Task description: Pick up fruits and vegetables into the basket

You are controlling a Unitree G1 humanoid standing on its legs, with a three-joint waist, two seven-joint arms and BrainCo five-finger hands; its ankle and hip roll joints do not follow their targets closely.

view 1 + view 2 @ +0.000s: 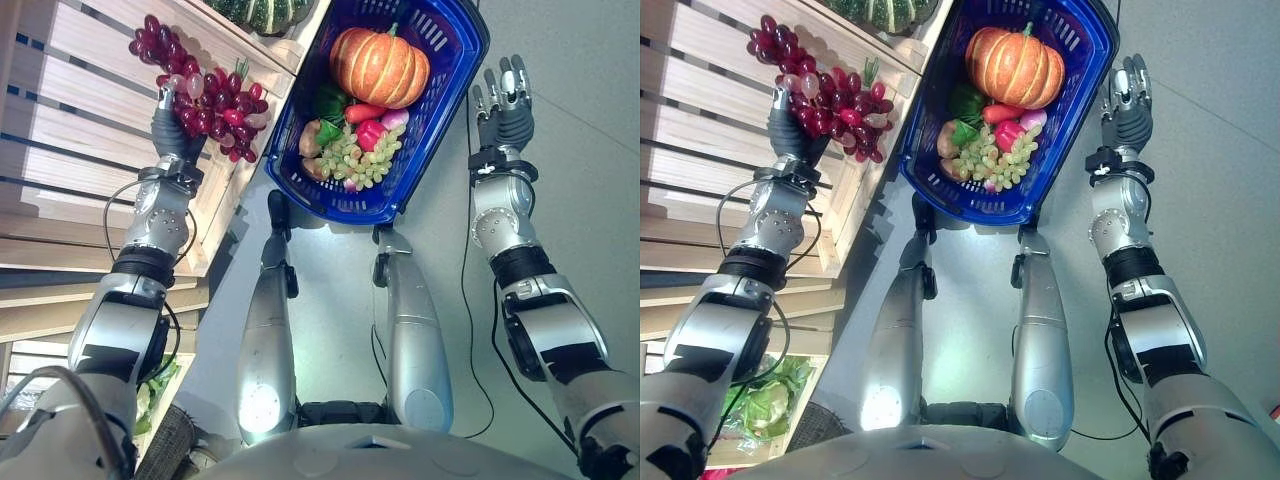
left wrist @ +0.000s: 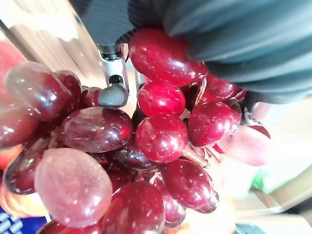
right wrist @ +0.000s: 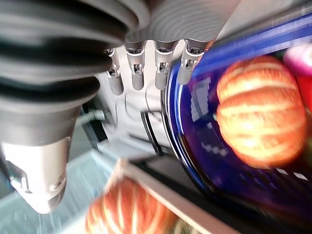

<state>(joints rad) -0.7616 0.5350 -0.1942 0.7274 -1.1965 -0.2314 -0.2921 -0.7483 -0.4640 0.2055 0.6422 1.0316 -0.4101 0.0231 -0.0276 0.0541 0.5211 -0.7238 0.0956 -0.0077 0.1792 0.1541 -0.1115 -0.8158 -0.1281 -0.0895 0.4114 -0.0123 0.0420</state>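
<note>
Red grapes held beside the basket.
The left hand [image 1: 172, 128] gripped the red grapes [image 1: 205, 95] left of the blue basket [image 1: 300, 130]; the right hand [image 1: 505, 100] hung open.

No legible text, labels, nos. or signs in any view: none on the blue plastic mesh basket [image 1: 455, 60], pale slatted wooden crates [image 1: 90, 110], or bunch of red grapes [image 1: 205, 95].
</note>
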